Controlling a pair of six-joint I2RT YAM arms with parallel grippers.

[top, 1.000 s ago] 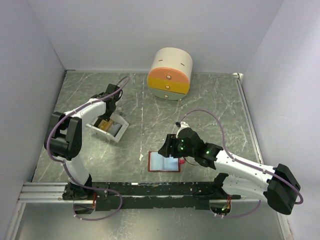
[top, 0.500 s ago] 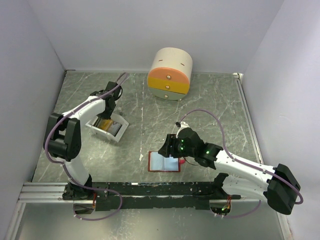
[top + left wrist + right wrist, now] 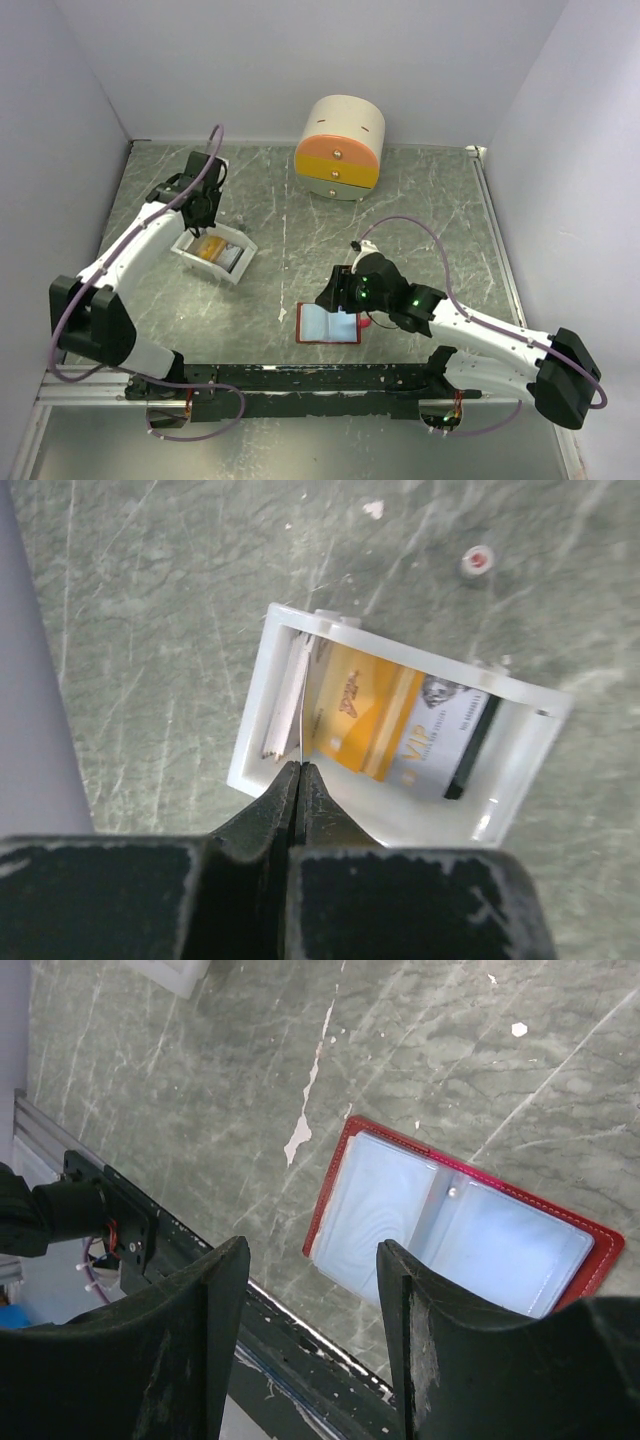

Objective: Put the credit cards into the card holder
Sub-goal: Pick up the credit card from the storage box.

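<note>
The card holder (image 3: pixel 328 324) lies open near the table's front, a red case with pale-blue sleeves (image 3: pixel 450 1230). My right gripper (image 3: pixel 335 295) hovers just above its left half, open (image 3: pixel 312 1250), with nothing between the fingers. Far left, the white tray (image 3: pixel 238 268) holds credit cards (image 3: pixel 212 249): an orange one (image 3: pixel 355 710), a pale VIP one (image 3: pixel 440 740) over a dark one, and a pale one leaning at the left wall. My left gripper (image 3: pixel 203 205) hangs above the tray's far-left end, shut (image 3: pixel 299 765) on a thin card seen edge-on (image 3: pixel 300 720).
A round cream-and-orange drawer box (image 3: pixel 340 147) stands at the back centre. The black rail (image 3: pixel 150 1240) runs along the near edge, close under the card holder. Walls close in the table on the left, back and right. A small red-and-white dot (image 3: pixel 478 558) marks the tabletop beyond the tray.
My left arm has risen above the tray, its gripper staying shut. The right arm and the card holder have not moved.
</note>
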